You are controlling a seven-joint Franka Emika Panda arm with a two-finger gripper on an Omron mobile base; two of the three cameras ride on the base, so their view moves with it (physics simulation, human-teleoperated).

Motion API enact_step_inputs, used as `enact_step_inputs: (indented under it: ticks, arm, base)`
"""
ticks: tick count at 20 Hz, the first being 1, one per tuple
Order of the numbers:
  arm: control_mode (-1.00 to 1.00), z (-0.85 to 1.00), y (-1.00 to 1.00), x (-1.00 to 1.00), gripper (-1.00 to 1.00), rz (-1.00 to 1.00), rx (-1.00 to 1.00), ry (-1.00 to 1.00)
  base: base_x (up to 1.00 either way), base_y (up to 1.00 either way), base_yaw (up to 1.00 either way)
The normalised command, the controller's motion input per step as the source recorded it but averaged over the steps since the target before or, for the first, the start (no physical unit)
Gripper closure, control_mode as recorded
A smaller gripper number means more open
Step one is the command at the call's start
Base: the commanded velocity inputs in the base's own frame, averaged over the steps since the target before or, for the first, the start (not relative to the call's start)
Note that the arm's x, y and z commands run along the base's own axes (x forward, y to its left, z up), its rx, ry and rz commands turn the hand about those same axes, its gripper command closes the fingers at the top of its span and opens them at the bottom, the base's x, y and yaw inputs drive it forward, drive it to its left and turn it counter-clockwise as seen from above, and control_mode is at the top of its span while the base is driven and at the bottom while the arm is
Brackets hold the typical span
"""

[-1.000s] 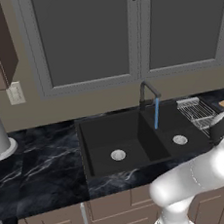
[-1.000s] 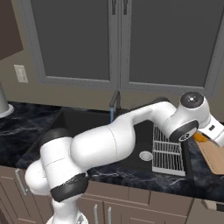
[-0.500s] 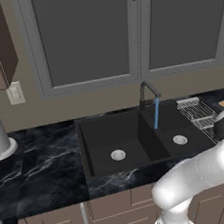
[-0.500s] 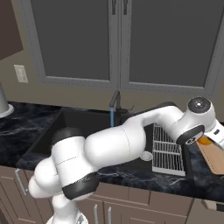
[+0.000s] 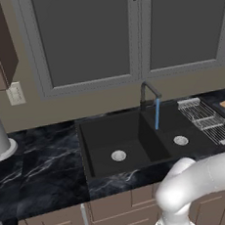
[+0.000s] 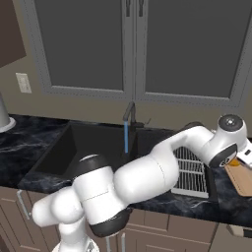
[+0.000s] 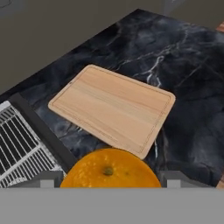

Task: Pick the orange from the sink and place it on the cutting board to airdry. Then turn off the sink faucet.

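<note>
While your end effector [image 7: 109, 183] grips the orange [image 7: 109, 169] at the bottom centre of the hand view, the fruit hangs above the countertop [image 7: 188, 87], just short of the cutting board [image 7: 113, 107], which lies mid-frame. You carry it high, I judge, to clear the dish rack [image 7: 22, 144] at lower left. In the right base view the wrist sits at the right edge, over the board's corner. In the left base view the sink faucet [image 5: 149, 93] runs blue water into the sink [image 5: 112, 139], so shutting it off remains.
</note>
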Motion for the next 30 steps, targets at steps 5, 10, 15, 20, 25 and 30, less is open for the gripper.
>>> enact_step_inputs:
  ticks: [5,10,15,20,25,30]
  arm:
    - [-1.0,-0.24,-0.21,0.14,1.0,0.0,0.0,0.02]
    - [-1.0,-0.22,-0.19,0.09,1.0,0.0,0.0,0.01]
    - [-1.0,-0.24,-0.11,0.03,1.0,0.0,0.0,0.0]
    - [-1.0,-0.34,-0.05,0.05,1.0,0.0,0.0,0.0]
    - [-1.0,-0.33,-0.07,0.11,1.0,0.0,0.0,0.01]
    - [-1.0,-0.25,-0.17,0.11,1.0,0.0,0.0,0.01]
  base:
    - [0.0,0.0,0.0]
    - [0.0,0.0,0.0]
    - [0.0,0.0,0.0]
    - [0.0,0.0,0.0]
    - [0.0,0.0,0.0]
    - [0.0,0.0,0.0]
